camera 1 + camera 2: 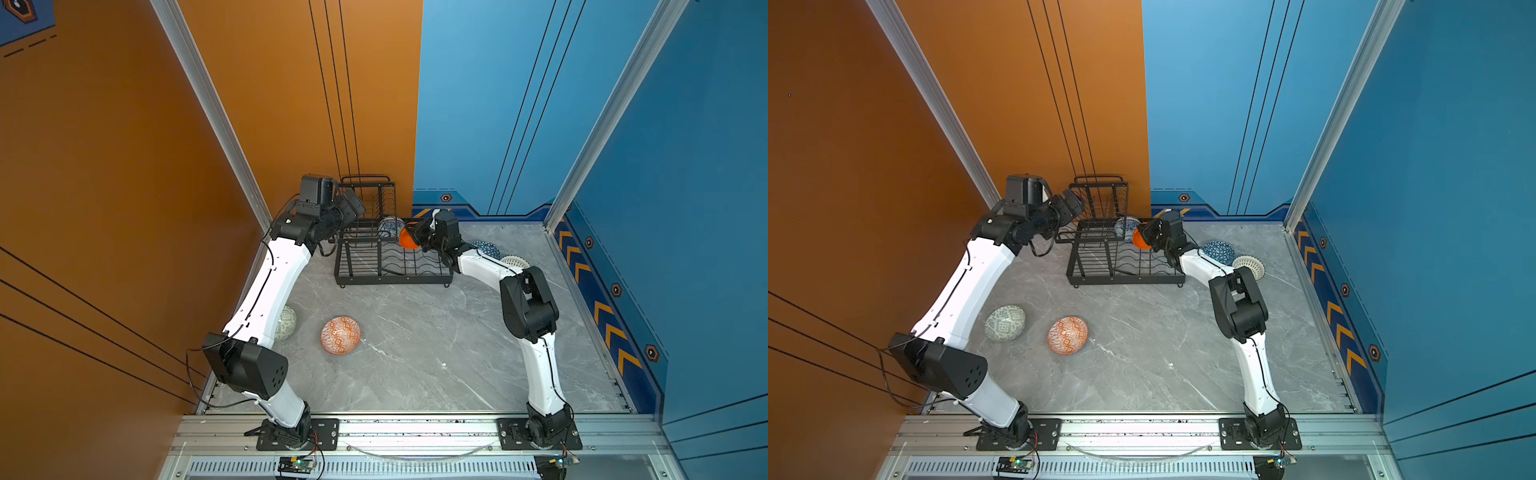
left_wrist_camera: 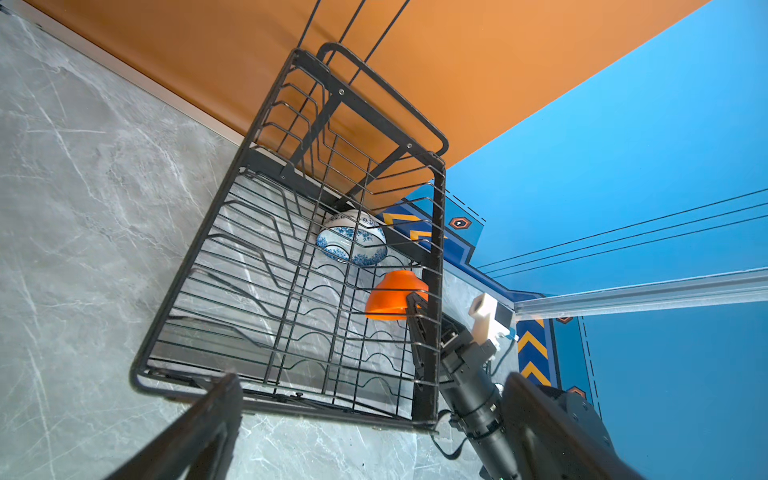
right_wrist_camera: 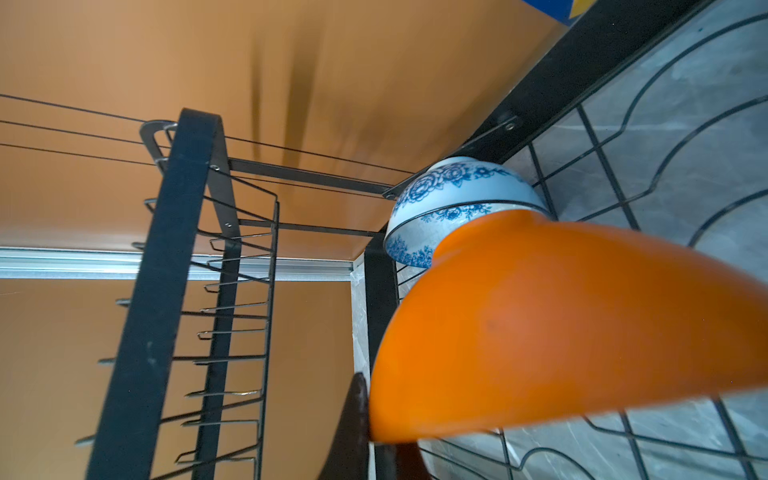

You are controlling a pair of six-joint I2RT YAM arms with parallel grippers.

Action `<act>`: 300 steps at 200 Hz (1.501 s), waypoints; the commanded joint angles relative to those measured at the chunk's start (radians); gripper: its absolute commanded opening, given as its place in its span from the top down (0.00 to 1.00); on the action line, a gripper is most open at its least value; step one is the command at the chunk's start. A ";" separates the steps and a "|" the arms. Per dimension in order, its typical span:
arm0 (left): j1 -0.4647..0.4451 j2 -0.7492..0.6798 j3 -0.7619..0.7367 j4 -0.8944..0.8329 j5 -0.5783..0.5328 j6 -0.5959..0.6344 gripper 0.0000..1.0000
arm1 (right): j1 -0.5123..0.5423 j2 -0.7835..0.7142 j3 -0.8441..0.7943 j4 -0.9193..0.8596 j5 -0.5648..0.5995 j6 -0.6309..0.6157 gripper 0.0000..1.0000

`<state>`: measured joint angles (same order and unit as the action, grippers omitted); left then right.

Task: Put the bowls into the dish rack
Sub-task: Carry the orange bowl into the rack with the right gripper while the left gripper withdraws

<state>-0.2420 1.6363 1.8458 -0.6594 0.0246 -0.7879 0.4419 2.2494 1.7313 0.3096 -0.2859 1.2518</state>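
At the back of the dish rack (image 1: 390,283), just right of its middle, over its lower tray, hangs the plain orange bowl (image 1: 408,242): smooth, glossy, round, one solid colour, tipped on its side. The right gripper (image 1: 417,236) is clamped tight on its rim, and one dark finger (image 3: 358,415) shows at the bowl's edge in the right wrist view. Just beside it the floral bowl (image 2: 353,241), glazed white with blue flowers, stands on edge in the tray's wavy wires; whether the two bowls touch cannot be told. The rack is thin black wire with flat black frame bars, its raised basket at the far left. The left gripper (image 1: 353,204) hovers by that basket, jaws spread wide, nothing in them. On the grey marble-look table (image 1: 415,365), the triangle-pattern bowl (image 1: 1219,251) and white lattice bowl (image 1: 1249,266) sit right of the rack, partly hidden by the right arm. The orange-white geometric bowl (image 1: 1068,335) and pale green bowl (image 1: 1005,323) lie near the front left, well apart from the rack.
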 commanded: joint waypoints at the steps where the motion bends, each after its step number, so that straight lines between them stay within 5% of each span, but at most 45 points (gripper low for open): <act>1: 0.012 -0.011 -0.005 -0.020 0.035 -0.018 0.02 | 0.019 0.023 0.059 0.070 0.023 0.013 1.00; 157: 0.035 0.010 0.003 -0.043 0.079 -0.039 0.02 | 0.083 0.276 0.398 -0.033 0.074 0.063 1.00; 300: 0.057 0.002 -0.020 -0.043 0.086 -0.037 0.02 | 0.094 0.402 0.527 -0.034 0.099 0.134 1.00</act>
<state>-0.1978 1.6382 1.8446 -0.6819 0.0914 -0.8318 0.5282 2.6228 2.2112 0.2768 -0.2100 1.3693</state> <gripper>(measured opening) 0.980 0.061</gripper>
